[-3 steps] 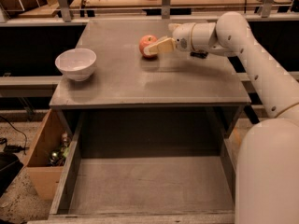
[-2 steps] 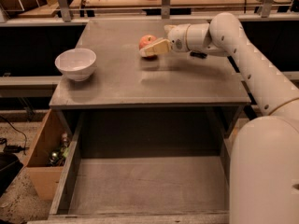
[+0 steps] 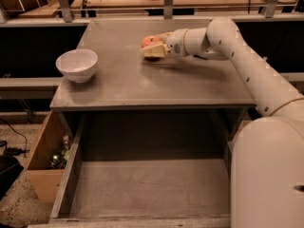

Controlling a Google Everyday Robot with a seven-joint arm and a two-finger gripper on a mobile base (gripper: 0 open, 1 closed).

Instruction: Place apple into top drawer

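- Since the apple [image 3: 148,41] sits right at the tip of the gripper [image 3: 153,49], just behind its pale front part, the coming move turns on that closeness: the apple is touching the gripper or all but touching it.
- Whether the gripper is clamped on the apple or only set around it cannot be told from this view.
- The arm [image 3: 237,46] reaches in from the right, roughly level over the cabinet top [image 3: 142,87], so the gripper points left with the apple at its end. The apple is round, with no long axis to line up on.
- The top drawer [image 3: 147,189] is open, below the gripper and nearer the camera. Judging by that, the apple needs lifting, carrying forward past the front edge of the cabinet top, then lowering.
- A white bowl [image 3: 77,64] stands well to the gripper's left. A wooden box [image 3: 42,163] lies low and left, beside the drawer.
- No brand, label or writing can be read anywhere.
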